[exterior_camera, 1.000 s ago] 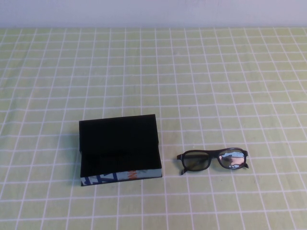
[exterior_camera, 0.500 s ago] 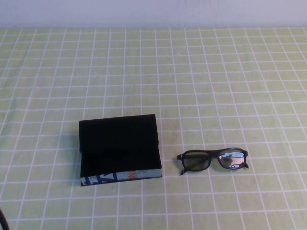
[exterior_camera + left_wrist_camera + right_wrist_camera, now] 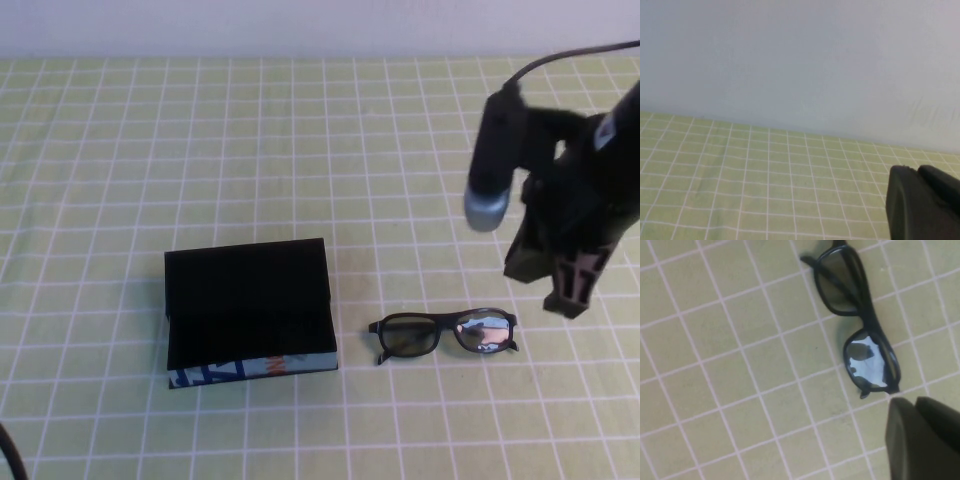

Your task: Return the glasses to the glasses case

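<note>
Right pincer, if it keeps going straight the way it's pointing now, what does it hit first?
Probably the green checked tablecloth, just beyond the right end of the glasses. The shut right pincer points down beside them, though depth is unclear.

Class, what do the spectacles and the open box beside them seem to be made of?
Black thick-rimmed spectacles: probably glossy plastic, with lenses mirroring the room. Black rectangular hinged box: apparently stiff board with matte dark lining and a printed blue, white and orange side.
</note>
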Available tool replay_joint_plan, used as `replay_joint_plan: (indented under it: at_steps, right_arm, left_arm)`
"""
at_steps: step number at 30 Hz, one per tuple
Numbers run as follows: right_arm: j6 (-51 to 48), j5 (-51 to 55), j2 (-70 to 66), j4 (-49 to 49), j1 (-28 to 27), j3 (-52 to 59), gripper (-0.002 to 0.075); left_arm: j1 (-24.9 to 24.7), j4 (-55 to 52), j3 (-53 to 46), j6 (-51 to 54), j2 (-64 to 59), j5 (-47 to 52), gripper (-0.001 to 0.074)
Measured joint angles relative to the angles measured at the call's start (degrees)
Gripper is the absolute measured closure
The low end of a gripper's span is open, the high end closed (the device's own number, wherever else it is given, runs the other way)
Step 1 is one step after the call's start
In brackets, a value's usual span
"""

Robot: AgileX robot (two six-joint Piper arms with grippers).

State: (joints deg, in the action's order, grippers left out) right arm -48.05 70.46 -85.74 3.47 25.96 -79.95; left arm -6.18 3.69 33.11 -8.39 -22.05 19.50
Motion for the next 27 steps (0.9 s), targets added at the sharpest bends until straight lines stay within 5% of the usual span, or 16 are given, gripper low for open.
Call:
replay_joint_plan:
  at_steps: [4, 9, 12, 27]
  right_arm:
    - [-0.3, -0.5, -5.4, -2.7, 4.4, -0.1, 0.0639]
    - [-2.1, -5.4, -9.8, -3.5, 6.3, -0.1, 0.0383]
    - [-3.8, -8.0, -12.0, -3.8, 6.4, -0.1, 0.0311]
    - [-7.7, -13.8, -22.7, -7.4, 6.7, -0.2, 0.0324]
  left_arm:
    - [0.0, 0.0, 0.0, 0.0, 0.0, 0.0, 0.0736]
    - [0.0, 0.0, 0.0, 0.0, 0.0, 0.4, 0.0736]
    - [0.0, 0.0, 0.0, 0.0, 0.0, 0.7, 0.0736]
    - [0.0, 0.0, 0.0, 0.0, 0.0, 1.5, 0.0736]
